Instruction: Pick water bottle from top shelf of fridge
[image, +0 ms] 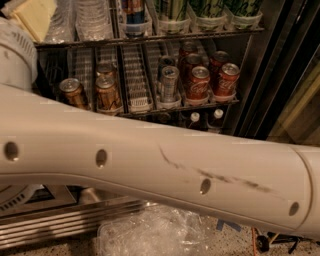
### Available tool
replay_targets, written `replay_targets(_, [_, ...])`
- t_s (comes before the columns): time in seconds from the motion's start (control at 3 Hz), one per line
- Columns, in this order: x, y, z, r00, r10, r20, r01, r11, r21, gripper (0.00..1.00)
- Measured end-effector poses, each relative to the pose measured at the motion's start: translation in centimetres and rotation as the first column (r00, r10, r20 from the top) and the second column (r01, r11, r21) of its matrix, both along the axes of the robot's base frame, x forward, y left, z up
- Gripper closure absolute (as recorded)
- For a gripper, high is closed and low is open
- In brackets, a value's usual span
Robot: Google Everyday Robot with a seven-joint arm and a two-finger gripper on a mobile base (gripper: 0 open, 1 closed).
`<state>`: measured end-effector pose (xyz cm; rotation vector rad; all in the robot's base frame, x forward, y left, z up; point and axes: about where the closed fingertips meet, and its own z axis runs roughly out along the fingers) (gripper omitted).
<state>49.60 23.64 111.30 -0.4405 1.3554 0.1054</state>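
Clear ribbed water bottles (pixel 92 19) stand at the left of the top shelf (pixel 200 35), a grey wire rack in the fridge (pixel 257 85); their caps are cut off by the frame's top edge. My gripper (pixel 31 17) shows only as a pale yellowish part in the top left corner, just left of the bottles and at their height. My thick white arm (pixel 150 160) runs across the whole lower half of the view and hides the bottom of the fridge.
Green cans (pixel 210 10) and a blue can (pixel 134 12) share the top shelf. Below stand brown cans (pixel 107 92), a silver can (pixel 169 82) and red cans (pixel 200 82). Small white-capped dark bottles (pixel 216 117) sit lower. A clear plastic bag (pixel 160 232) lies on the floor by the steel grille (pixel 60 225).
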Motion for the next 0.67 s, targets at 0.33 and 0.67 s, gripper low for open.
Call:
replay_targets(0.33, [-1.64, 0.49, 2.50, 0.9967, -0.076, 0.026, 0.078, 0.995, -0.060, 0.00])
replay_targets(0.67, [-1.65, 0.49, 2.50, 0.9967, -0.076, 0.026, 0.078, 0.995, -0.060, 0.00])
